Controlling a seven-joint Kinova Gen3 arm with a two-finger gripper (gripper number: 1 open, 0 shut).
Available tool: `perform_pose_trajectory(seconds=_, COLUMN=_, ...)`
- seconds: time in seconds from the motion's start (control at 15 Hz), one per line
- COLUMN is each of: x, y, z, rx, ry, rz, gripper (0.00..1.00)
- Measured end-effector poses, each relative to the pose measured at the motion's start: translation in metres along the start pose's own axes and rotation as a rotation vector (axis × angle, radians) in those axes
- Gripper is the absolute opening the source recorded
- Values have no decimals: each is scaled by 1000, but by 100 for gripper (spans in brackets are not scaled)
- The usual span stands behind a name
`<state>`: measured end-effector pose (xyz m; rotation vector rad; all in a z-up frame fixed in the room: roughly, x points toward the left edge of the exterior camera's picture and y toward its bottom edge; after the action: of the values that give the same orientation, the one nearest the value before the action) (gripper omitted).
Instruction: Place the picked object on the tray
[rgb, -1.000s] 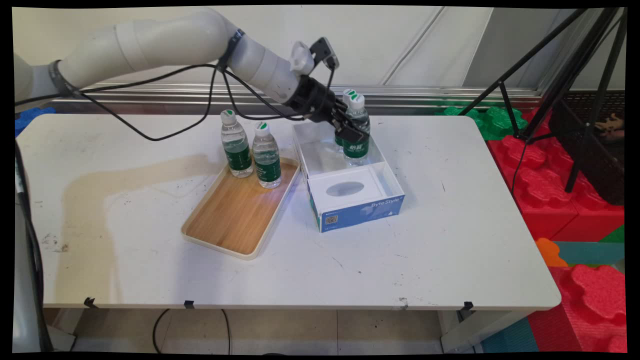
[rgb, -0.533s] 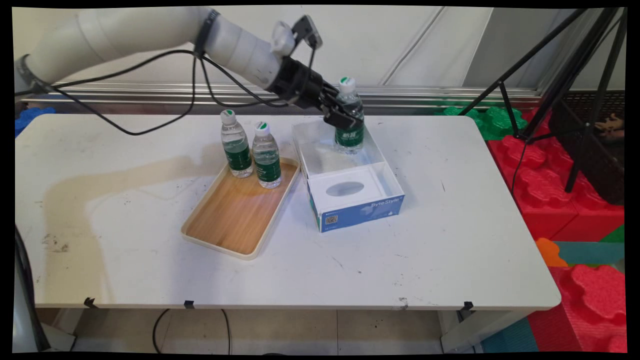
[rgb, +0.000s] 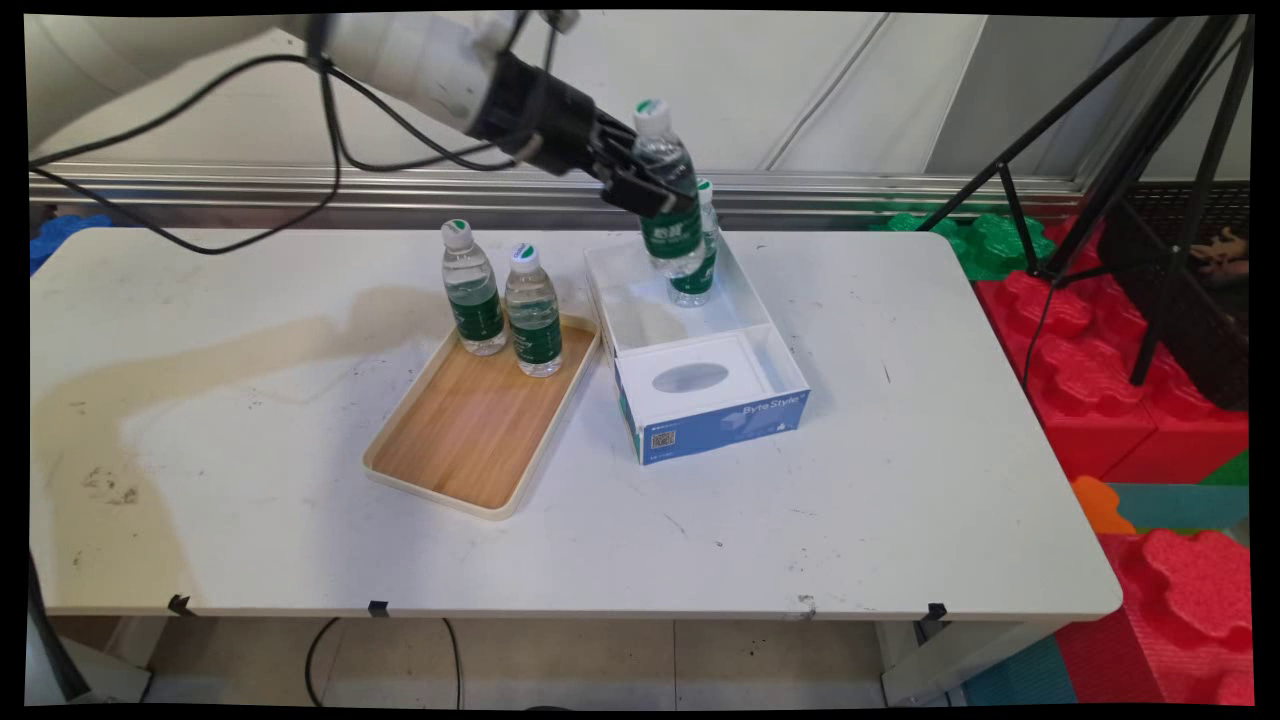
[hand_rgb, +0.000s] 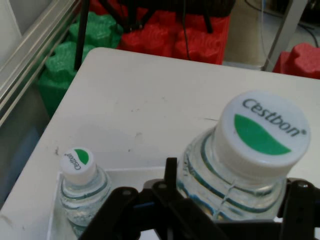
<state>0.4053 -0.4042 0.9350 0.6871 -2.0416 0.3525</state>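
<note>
My gripper (rgb: 648, 192) is shut on a water bottle (rgb: 665, 200) with a green label and white cap, held upright above the far end of the open white-and-blue box (rgb: 752, 330). In the hand view the held bottle (hand_rgb: 245, 165) fills the lower right, its cap reading Cestbon. A second bottle (rgb: 700, 262) still stands inside the box at its far end, just behind and below the held one; that second bottle (hand_rgb: 80, 187) shows lower left in the hand view.
A wooden tray (rgb: 470, 430) lies left of the box with two more bottles (rgb: 472, 290) (rgb: 533, 312) standing at its far end. A black tripod (rgb: 1130, 150) and red foam blocks (rgb: 1150, 400) sit right of the table (rgb: 900, 480).
The gripper has lifted the bottle up out of the box and moved it slightly left, uncovering the second bottle left standing in the box.
</note>
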Motion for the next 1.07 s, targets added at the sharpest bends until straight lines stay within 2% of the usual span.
perform_pose_trajectory(seconds=0.67, x=-1, y=11, z=-93, rx=-30, ry=11, rz=13, gripper=0)
perform_pose_trajectory(seconds=1.07, x=-20, y=17, z=-143, rx=-59, ry=-44, rz=49, gripper=0)
